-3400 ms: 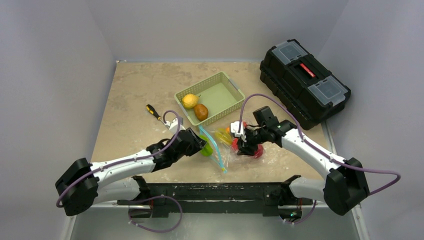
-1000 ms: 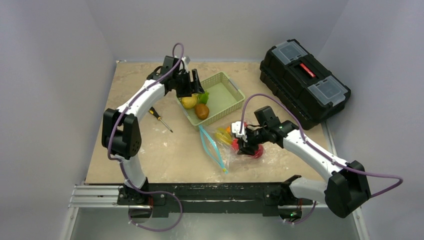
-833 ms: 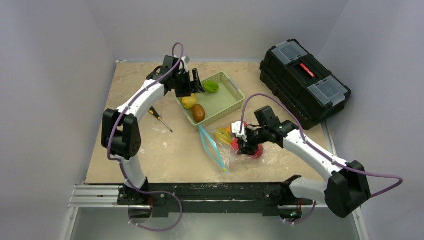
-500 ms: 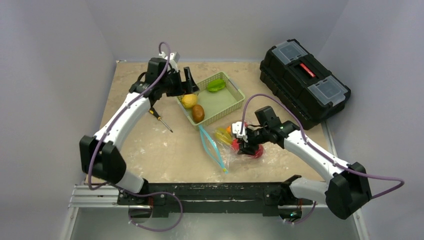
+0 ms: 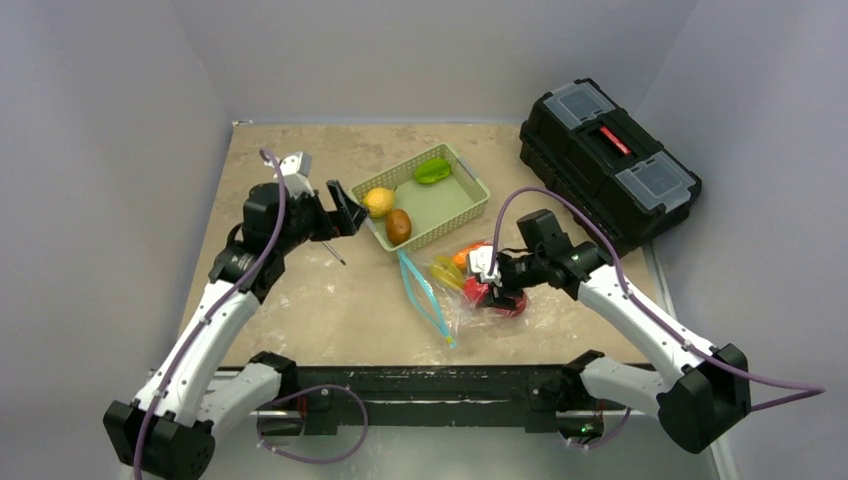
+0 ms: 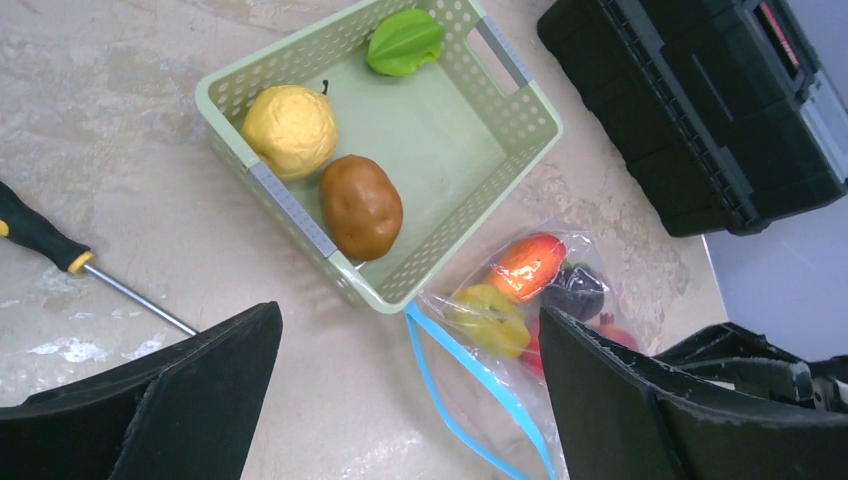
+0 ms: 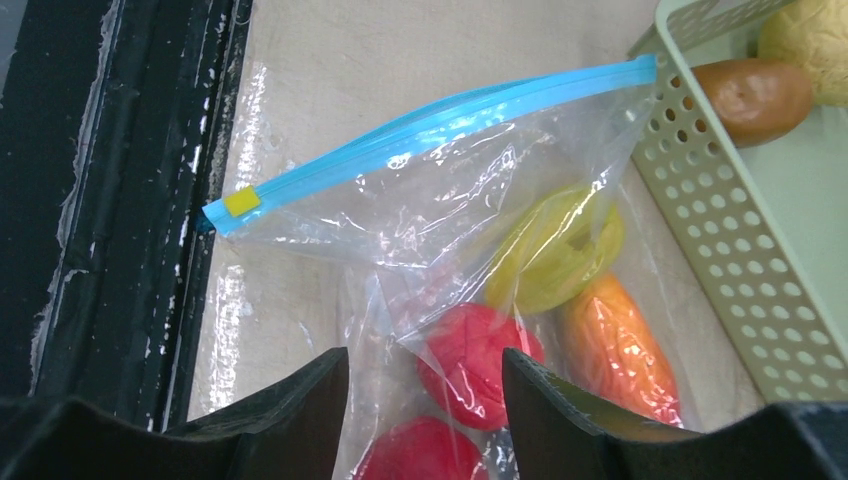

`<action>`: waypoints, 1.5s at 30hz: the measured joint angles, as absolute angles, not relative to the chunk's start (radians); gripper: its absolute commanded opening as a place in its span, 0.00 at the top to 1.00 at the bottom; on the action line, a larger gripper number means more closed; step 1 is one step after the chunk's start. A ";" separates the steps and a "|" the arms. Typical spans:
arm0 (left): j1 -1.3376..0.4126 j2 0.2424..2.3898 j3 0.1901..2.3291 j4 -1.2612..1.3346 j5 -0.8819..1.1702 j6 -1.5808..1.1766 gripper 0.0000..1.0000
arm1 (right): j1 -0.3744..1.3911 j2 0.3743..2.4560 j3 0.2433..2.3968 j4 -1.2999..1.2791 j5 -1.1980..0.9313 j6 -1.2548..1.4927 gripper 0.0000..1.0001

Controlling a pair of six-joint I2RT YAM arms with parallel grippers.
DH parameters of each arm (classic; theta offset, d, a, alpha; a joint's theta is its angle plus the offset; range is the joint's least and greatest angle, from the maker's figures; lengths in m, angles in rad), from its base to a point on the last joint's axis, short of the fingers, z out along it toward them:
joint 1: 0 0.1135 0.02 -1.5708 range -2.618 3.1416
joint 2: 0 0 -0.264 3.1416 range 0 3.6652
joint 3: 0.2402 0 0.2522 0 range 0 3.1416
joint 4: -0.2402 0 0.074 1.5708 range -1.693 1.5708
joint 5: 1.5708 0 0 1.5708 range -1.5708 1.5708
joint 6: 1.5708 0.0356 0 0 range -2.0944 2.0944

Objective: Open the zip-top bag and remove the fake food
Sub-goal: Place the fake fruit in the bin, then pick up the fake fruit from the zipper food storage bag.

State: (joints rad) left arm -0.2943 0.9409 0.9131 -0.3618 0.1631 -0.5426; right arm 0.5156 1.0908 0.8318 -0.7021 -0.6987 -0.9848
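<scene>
Zip-top bag [image 7: 430, 200]: flat on the table [image 5: 300, 300] towards its front edge, with one corner just beside the green basket [image 6: 545, 120]. The blue zipper strip [image 7: 420, 125] is parted. It holds fake food [image 7: 555, 250]: red, yellow-green and orange pieces. Right gripper [image 7: 422, 360]: over the bag, fingers part-way apart with film between them; cannot tell whether it pinches. Basket: yellow fruit [image 6: 290, 130], brown fruit [image 6: 360, 205], green piece [image 6: 405, 40]. Left gripper [image 6: 408, 312]: spread wide, empty, above the screwdriver [image 6: 40, 235]. Black toolbox [image 5: 608, 165]: far right, red label [image 5: 614, 140] unreadable.
</scene>
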 measured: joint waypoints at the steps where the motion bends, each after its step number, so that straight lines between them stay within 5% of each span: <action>1: -0.294 0.908 0.884 -0.353 0.171 -0.550 0.00 | 0.516 1.091 0.847 -0.712 -0.699 -0.994 0.42; 18: -0.316 0.607 0.529 -0.270 0.429 -0.680 0.00 | 0.480 1.093 0.907 -0.749 -0.735 -1.045 0.40; 27: -0.554 0.618 0.444 -0.193 0.379 -0.724 0.00 | 0.402 1.077 0.892 -0.738 -0.807 -1.051 0.40; 45: -0.618 0.639 0.332 -0.023 0.332 -0.803 0.00 | 0.390 1.066 0.857 -0.708 -0.831 -1.049 0.39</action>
State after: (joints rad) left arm -0.6178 0.6392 0.3325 -0.0235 0.3321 -0.8032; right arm 0.3904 1.0657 0.8574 -0.7082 -0.8310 -1.0489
